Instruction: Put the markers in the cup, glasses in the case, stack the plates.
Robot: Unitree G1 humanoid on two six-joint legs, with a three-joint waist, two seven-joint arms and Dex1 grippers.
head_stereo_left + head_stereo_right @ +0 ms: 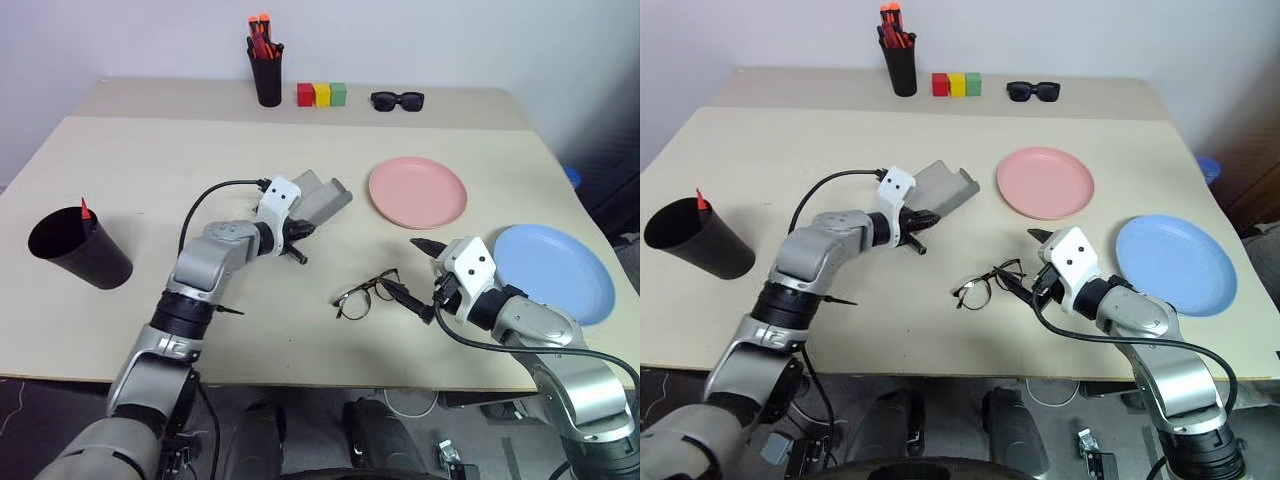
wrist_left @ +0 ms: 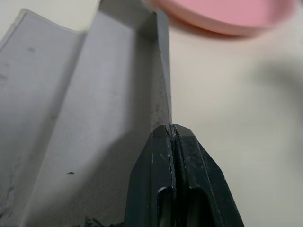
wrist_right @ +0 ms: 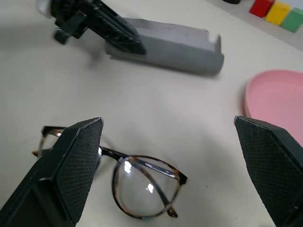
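Black-fingered and spread wide, the right gripper (image 1: pixel 420 280) holds nothing at the lower right of the frame, its tips on either side of the thin tortoiseshell-rimmed eyeglasses with round clear lenses (image 1: pixel 366 294), which lie unfolded on the beige tabletop (image 1: pixel 130 160) just left of it. Right of that arm rests the round light blue plastic plate (image 1: pixel 555 272), apart from the round salmon pink plate (image 1: pixel 417 192) further up, so stacking is not done. Toward the centre, the left gripper (image 1: pixel 297 233) is pinched tight on the thin edge of the grey felt-like clamshell case (image 1: pixel 322 198), which stands open and empty. At the far left, the wide black tapered cup (image 1: pixel 75 249) shows a red marker tip (image 1: pixel 85 209) poking above its rim; whether the white marker is inside cannot be told. Judging from this, markers look handled at least in part, glasses are the step in hand, and plates remain.
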